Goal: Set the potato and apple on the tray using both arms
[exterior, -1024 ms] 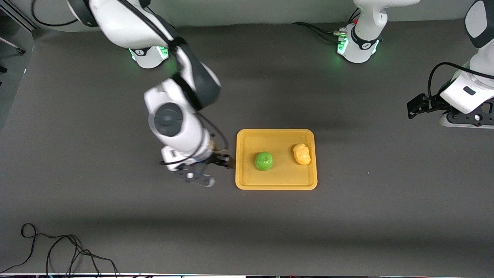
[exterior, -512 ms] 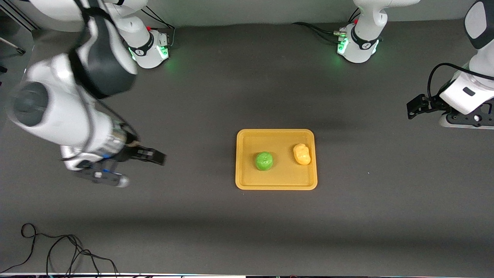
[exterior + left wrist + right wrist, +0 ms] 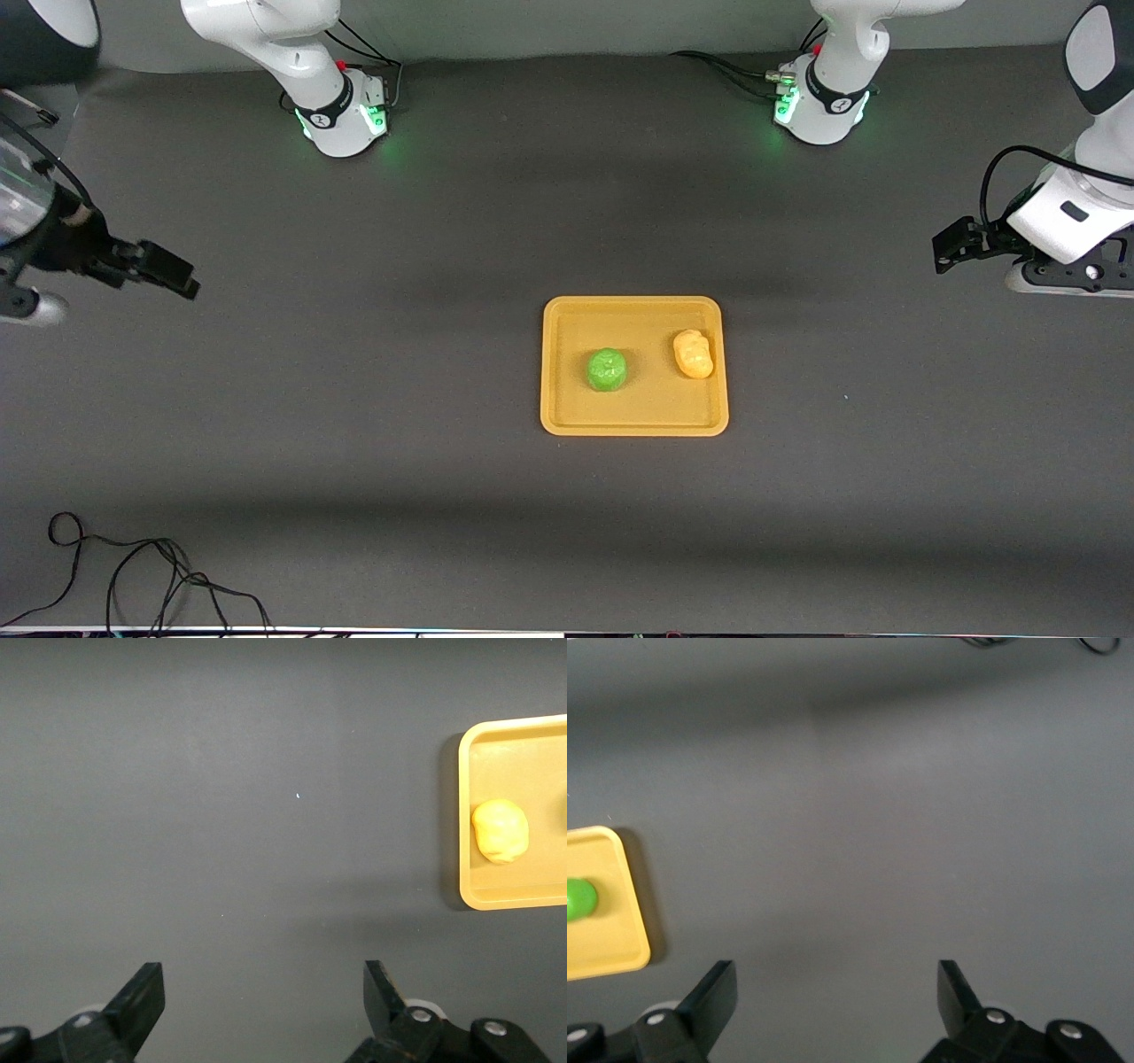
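The orange-yellow tray (image 3: 633,416) lies in the middle of the table. The green apple (image 3: 607,369) and the yellow-orange potato (image 3: 693,354) both sit on it, the potato toward the left arm's end. My right gripper (image 3: 164,270) is open and empty, high over the bare table at the right arm's end. My left gripper (image 3: 952,244) is open and empty over the table at the left arm's end. The left wrist view shows the potato (image 3: 500,831) on the tray (image 3: 532,896). The right wrist view shows the apple (image 3: 579,899) on the tray (image 3: 611,948).
Both arm bases (image 3: 341,120) (image 3: 819,111) stand along the edge farthest from the front camera. A loose black cable (image 3: 133,576) lies at the table's near corner on the right arm's end.
My right arm has swung away from beside the tray, up and out to the right arm's end of the table. The left arm, the apple and the potato have not moved.
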`<action>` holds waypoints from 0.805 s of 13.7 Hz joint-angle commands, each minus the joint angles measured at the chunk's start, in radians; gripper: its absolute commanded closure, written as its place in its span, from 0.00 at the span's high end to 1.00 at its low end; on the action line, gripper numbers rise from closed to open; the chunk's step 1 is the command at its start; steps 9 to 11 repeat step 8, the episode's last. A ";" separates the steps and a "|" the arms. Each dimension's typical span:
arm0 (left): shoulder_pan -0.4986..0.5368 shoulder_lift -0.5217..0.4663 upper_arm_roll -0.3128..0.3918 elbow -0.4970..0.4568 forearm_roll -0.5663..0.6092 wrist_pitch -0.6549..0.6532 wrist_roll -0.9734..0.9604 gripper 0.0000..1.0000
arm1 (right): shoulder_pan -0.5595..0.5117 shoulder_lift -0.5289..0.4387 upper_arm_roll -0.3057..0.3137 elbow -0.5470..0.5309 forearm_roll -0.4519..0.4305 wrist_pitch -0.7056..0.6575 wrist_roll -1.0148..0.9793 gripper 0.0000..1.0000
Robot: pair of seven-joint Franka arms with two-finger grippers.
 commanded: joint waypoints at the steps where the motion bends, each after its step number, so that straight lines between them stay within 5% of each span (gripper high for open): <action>1: 0.001 -0.017 0.001 0.007 0.009 -0.021 0.013 1.00 | -0.093 -0.134 0.032 -0.157 -0.014 0.033 -0.070 1.00; 11: -0.002 -0.038 0.001 0.008 0.005 -0.029 0.008 1.00 | -0.105 -0.115 0.033 -0.156 -0.013 0.091 -0.193 1.00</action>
